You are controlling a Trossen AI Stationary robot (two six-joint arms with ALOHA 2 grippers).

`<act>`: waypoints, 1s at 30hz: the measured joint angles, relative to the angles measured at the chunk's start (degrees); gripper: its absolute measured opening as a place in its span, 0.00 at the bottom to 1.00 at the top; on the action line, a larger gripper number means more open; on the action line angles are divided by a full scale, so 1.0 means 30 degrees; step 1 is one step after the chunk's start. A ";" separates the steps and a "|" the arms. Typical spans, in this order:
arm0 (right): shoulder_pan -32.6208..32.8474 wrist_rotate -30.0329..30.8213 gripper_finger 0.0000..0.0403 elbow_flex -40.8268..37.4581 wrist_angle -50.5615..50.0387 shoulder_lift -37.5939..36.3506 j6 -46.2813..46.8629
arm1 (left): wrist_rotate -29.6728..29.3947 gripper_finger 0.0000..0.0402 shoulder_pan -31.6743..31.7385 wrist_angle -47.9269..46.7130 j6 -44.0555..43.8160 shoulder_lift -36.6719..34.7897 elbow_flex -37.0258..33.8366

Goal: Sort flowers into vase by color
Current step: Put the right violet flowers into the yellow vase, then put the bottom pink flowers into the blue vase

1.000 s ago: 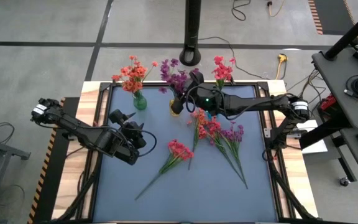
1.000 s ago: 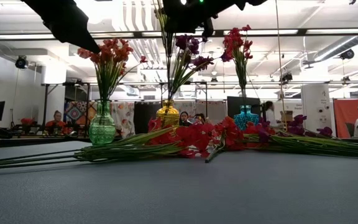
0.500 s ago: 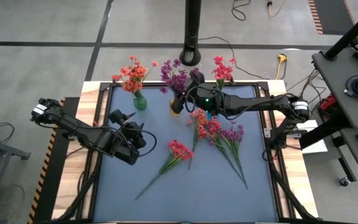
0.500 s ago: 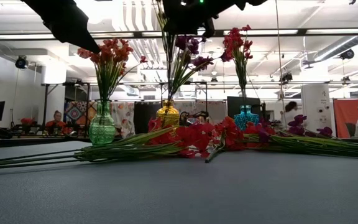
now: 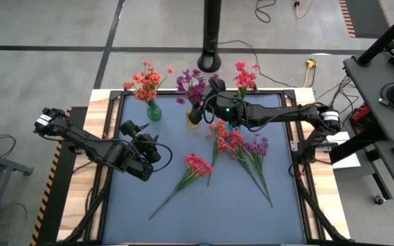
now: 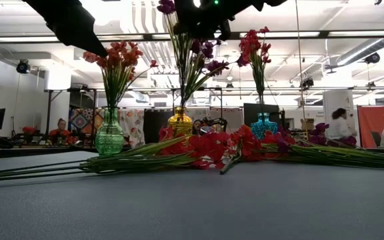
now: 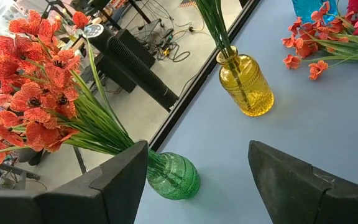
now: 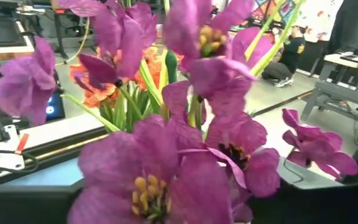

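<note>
Three vases stand along the far edge: a green vase [image 5: 154, 111] with orange-red flowers [image 5: 146, 78], a yellow vase [image 6: 180, 122] with purple flowers [image 5: 191, 83], and a blue vase [image 6: 263, 125] with pink-red flowers [image 5: 245, 76]. My right gripper [image 5: 204, 102] hovers over the yellow vase, open, with purple blossoms [image 8: 197, 143] between its fingers. One purple spray [image 6: 167, 7] stands tall, its stem in the yellow vase. My left gripper [image 5: 149, 154] is open and empty above the table's left half; the wrist view shows its wide gap [image 7: 197, 152].
Loose flowers lie on the blue mat: a red spray [image 5: 197, 164] near the middle, then a pink-red bunch [image 5: 226, 140] and purple sprays [image 5: 255, 147] to its right, stems pointing toward the near edge. People sit and move in the room behind [image 6: 339, 123].
In the low view the tall purple spray has sunk lower into the yellow vase: its top blossom, above the picture before, now shows beside my right gripper. Both arms have kept still.
</note>
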 joint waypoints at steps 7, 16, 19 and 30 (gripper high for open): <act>0.0007 0.0906 0.56 0.0000 0.0018 0.0000 0.0225 | 0.0000 0.65 0.0005 0.0003 0.0000 0.0000 0.0000; 0.0015 0.0889 0.66 0.0000 -0.0352 -0.0045 0.0230 | 0.0000 0.65 -0.0001 0.0002 0.0000 0.0000 0.0000; 0.0104 0.0848 0.69 0.0000 -0.0399 -0.0199 0.0225 | 0.0000 0.65 0.0005 0.0003 0.0000 -0.0004 0.0000; 0.0809 0.0670 0.75 0.0430 -0.0868 -0.0713 -0.0007 | 0.0044 0.65 0.0005 0.0027 0.0000 0.0000 0.0000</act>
